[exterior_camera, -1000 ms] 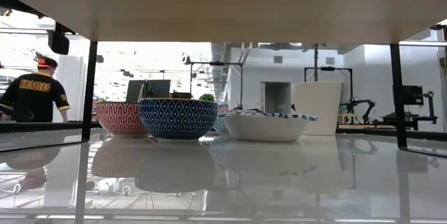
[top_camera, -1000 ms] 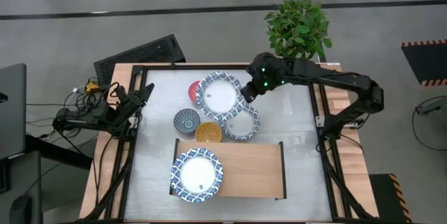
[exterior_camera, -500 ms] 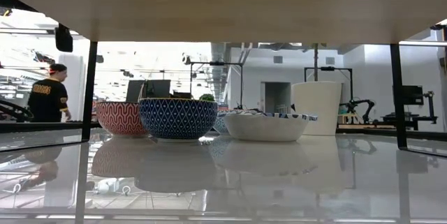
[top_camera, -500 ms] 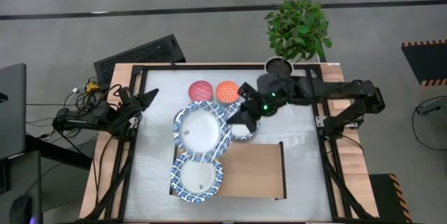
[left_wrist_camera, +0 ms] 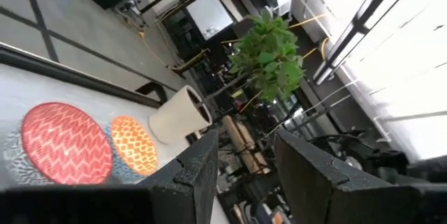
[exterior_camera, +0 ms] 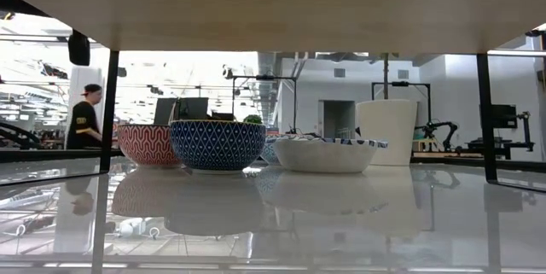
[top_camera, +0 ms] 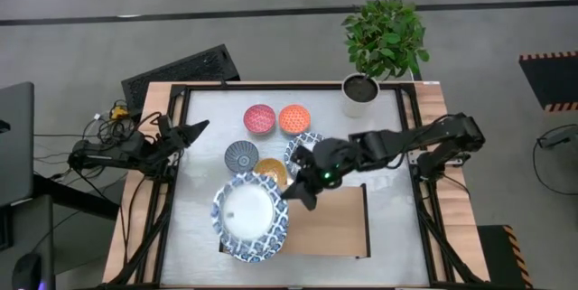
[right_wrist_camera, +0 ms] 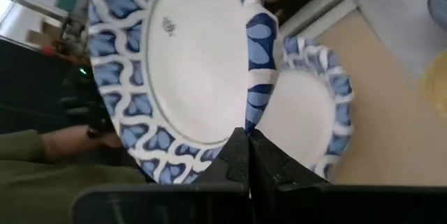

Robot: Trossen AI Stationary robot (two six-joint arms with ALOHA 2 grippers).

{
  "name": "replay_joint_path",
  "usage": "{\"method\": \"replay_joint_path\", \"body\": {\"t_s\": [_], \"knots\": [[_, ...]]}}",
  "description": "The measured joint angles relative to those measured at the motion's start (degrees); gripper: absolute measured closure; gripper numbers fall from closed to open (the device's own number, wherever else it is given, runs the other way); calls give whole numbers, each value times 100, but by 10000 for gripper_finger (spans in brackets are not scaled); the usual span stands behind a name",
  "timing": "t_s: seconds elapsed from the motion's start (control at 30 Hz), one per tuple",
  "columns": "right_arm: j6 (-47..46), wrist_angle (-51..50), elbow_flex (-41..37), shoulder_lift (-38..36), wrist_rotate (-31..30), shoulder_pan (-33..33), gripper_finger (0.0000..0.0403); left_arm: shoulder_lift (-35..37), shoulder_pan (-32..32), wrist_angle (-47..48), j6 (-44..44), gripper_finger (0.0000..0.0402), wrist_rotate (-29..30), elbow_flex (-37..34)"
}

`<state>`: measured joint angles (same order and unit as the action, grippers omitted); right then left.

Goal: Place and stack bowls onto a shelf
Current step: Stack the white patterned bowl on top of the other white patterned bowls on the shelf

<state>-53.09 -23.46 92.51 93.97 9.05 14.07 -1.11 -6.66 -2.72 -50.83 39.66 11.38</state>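
A large blue-and-white bowl hangs over the left end of the shelf, with my right gripper shut on it. Right under it, another blue-and-white bowl sits on the shelf board. On the table beyond stand a pink-red bowl, an orange bowl, a dark blue-grey bowl, a yellow bowl and a third blue-and-white bowl, half hidden by my right arm. My left gripper is open at the table's left edge, holding nothing. My right gripper pinches the held bowl's rim on the side toward the table's right, one finger on the white inside and one on the patterned outside. The fingers come from the right, slanting down. The bowl is lifted clear, opening up, above the bowl on the shelf.
A white plant pot with a green plant stands at the table's far right. In the low view the shelf board spans the top, with bowls behind it. A person moves in the room beyond.
My right gripper has carried the large bowl from the far middle of the table toward the near left, over the smaller bowls, to above the bowl on the shelf's left end. It stays shut on the rim. The pink-red and orange bowls, covered before, now show.
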Motion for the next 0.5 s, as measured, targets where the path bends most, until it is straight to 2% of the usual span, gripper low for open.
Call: {"method": "replay_joint_path", "body": {"t_s": [0.27,0.37,0.5], "knots": [[-341,-334,7,296,-22,248,386,0,0,138,-19,273,-147,0],[-411,-802,-2,282,-40,229,386,0,0,225,-93,273,-221,2],[-408,-832,13,349,-14,118,386,-1,0,300,-131,273,-245,2]]}}
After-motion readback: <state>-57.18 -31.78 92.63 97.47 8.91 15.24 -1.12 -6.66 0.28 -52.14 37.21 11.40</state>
